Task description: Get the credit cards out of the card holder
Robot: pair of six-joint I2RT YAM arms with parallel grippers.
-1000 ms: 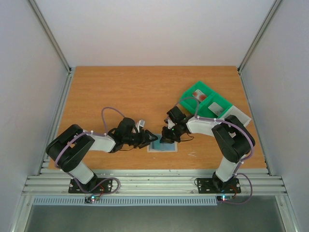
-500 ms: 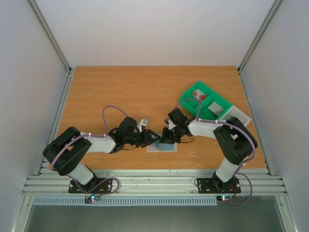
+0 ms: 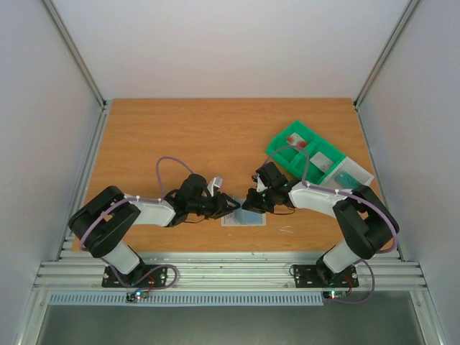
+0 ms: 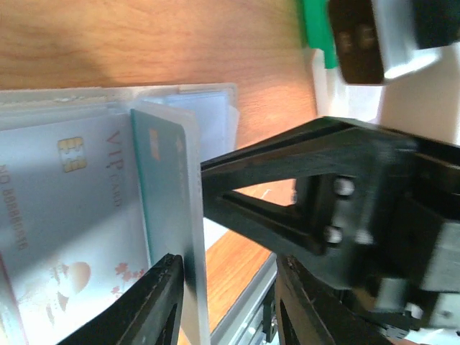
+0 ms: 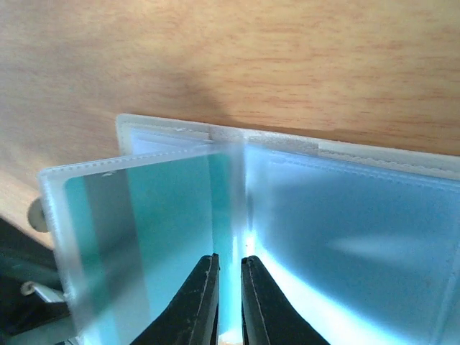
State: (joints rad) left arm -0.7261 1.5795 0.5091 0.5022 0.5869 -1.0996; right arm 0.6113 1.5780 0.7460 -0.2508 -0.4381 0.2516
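Some credit cards (image 3: 295, 141) lie in green tray (image 3: 277, 152); we judge task part done. Card holder (image 3: 243, 218) open on table (image 3: 180, 136), teal card (image 4: 162, 187) in lifted leaf. Left gripper (image 4: 223, 302) fingers apart astride leaf; right gripper (image 5: 230, 287) fingers near together, grip unclear.

Wooden table (image 3: 180, 133), open card holder (image 3: 244, 219) near front edge, green tray (image 3: 275, 153) right rear

Open pale translucent plastic card holder (image 3: 244, 221) on the table
Its raised clear sleeve holds a teal plastic card (image 4: 165, 187); a blue-grey plastic card (image 4: 72, 215) lies flat.
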